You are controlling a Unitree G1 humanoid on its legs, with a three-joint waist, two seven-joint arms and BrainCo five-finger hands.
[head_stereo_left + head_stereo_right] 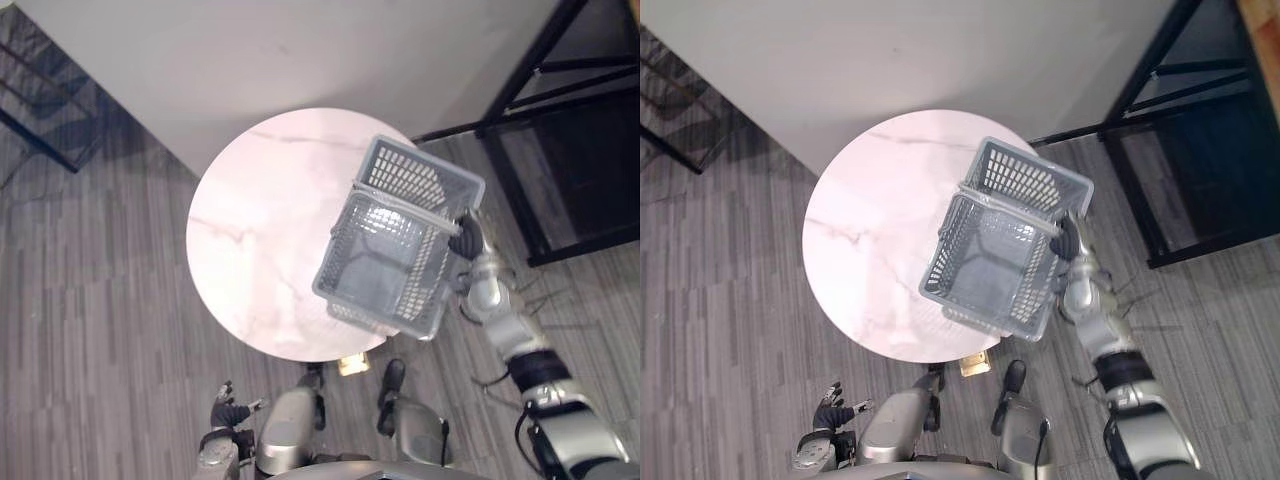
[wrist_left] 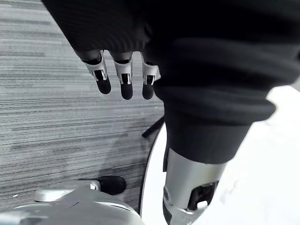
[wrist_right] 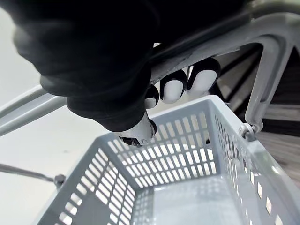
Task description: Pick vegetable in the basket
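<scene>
The basket (image 1: 395, 265) is grey plastic, rectangular, with slotted walls and a solid floor. It sits over the 3 o'clock edge of the round white table (image 1: 255, 230), its long axis running from 1 to 7 o'clock. The right hand (image 1: 466, 240) has its fingers curled round one pale handle (image 3: 262, 28) on the 3 o'clock side. The basket's body is tilted.
</scene>
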